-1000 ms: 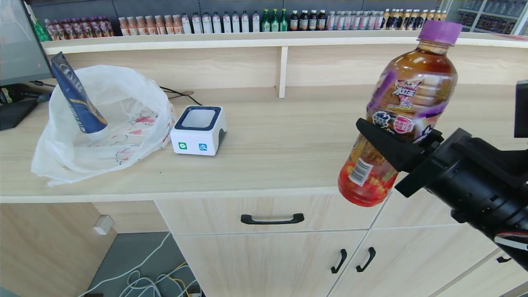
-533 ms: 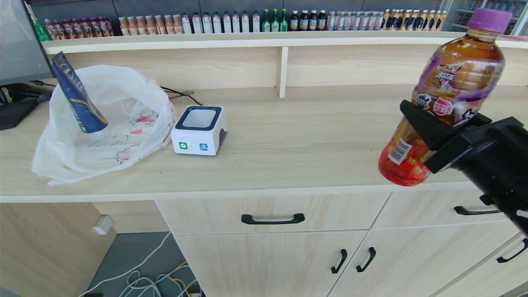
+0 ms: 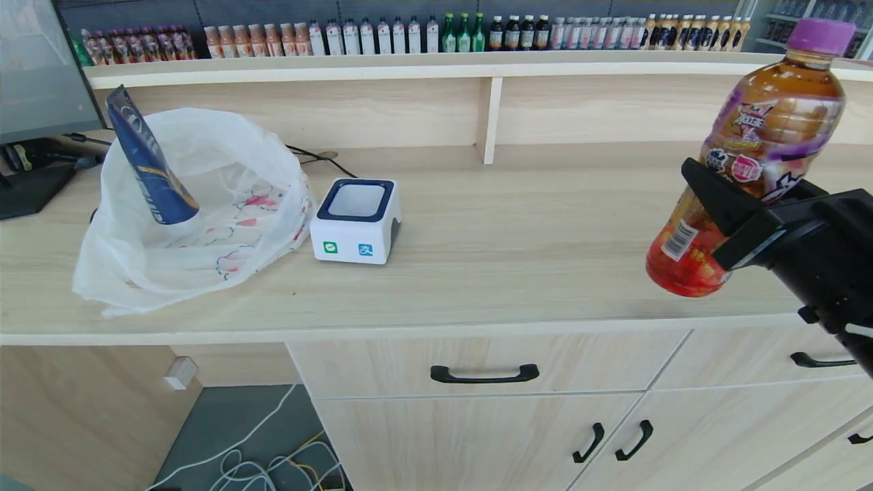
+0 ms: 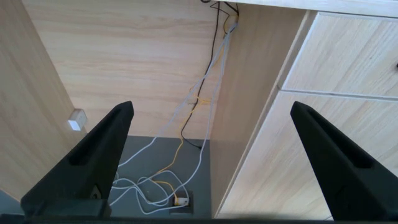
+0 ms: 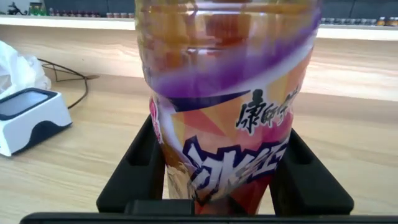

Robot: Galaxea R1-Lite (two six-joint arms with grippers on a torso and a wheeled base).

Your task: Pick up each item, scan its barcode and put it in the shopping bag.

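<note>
My right gripper (image 3: pixel 747 204) is shut on a tea bottle (image 3: pixel 764 129) with a purple cap, held tilted in the air above the counter's right front edge; its barcode faces the head camera. In the right wrist view the bottle (image 5: pixel 230 106) stands between the black fingers (image 5: pixel 140 168). The white barcode scanner (image 3: pixel 356 219) sits mid-counter, with the white shopping bag (image 3: pixel 225 225) left of it, open, holding a blue pouch (image 3: pixel 151 167). My left gripper (image 4: pixel 211 162) hangs open below the counter, facing cabinet doors and floor cables.
The wooden counter (image 3: pixel 511 232) has a raised back ledge lined with drink bottles (image 3: pixel 477 31). A monitor and a black device (image 3: pixel 31 181) stand at the far left. Drawers with black handles (image 3: pixel 484 374) run below the front edge.
The right arm has carried the bottle to the right and upward, away from the scanner. The head camera has shifted, sliding the scene slightly to the right.
</note>
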